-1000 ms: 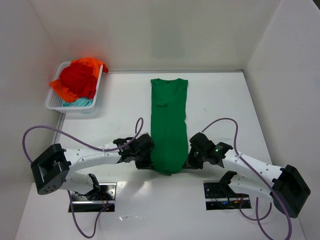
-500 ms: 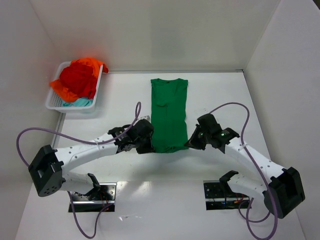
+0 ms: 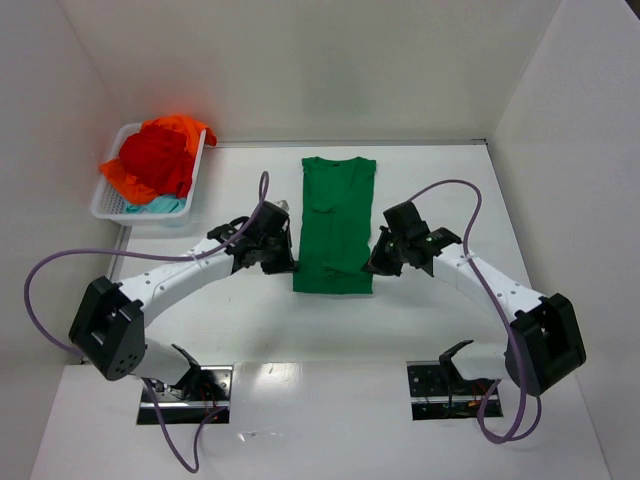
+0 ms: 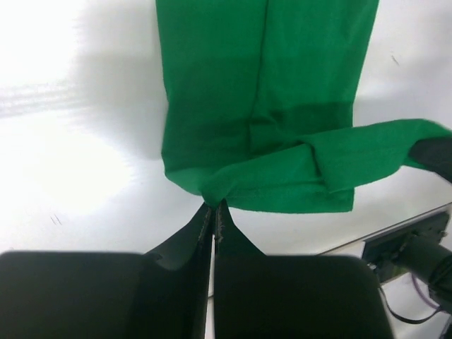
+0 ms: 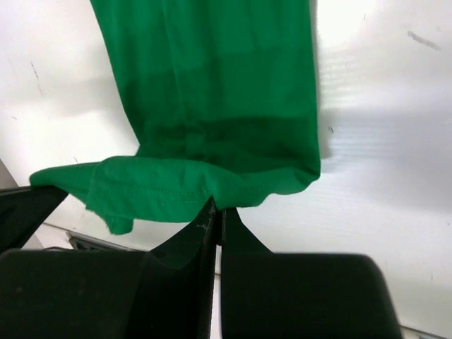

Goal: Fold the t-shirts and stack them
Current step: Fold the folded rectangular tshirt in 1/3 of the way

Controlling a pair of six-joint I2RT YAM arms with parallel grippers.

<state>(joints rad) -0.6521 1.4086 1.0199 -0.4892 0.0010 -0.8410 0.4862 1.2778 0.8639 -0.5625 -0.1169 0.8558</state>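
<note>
A bright green t-shirt [image 3: 336,220] lies as a long narrow strip on the white table, collar at the far end. Its near hem is lifted and doubled back over the strip. My left gripper [image 3: 291,266] is shut on the hem's left corner [image 4: 212,191]. My right gripper [image 3: 372,266] is shut on the hem's right corner [image 5: 226,194]. Both wrist views show the raised green fold [image 4: 311,176] hanging between the two grippers above the flat cloth [image 5: 212,85]. Red [image 3: 155,160], orange [image 3: 180,127] and teal [image 3: 160,206] t-shirts are heaped at the back left.
The heap sits in a white slotted basket [image 3: 105,205] at the table's far left corner. White walls close in the back and both sides. Purple cables [image 3: 60,270] loop off each arm. Two metal base plates [image 3: 185,385] sit at the near edge.
Both grippers have carried the green shirt's near hem away from the table's near edge toward the collar, folding the lower part over. The visible strip is shorter. The basket has not moved.
</note>
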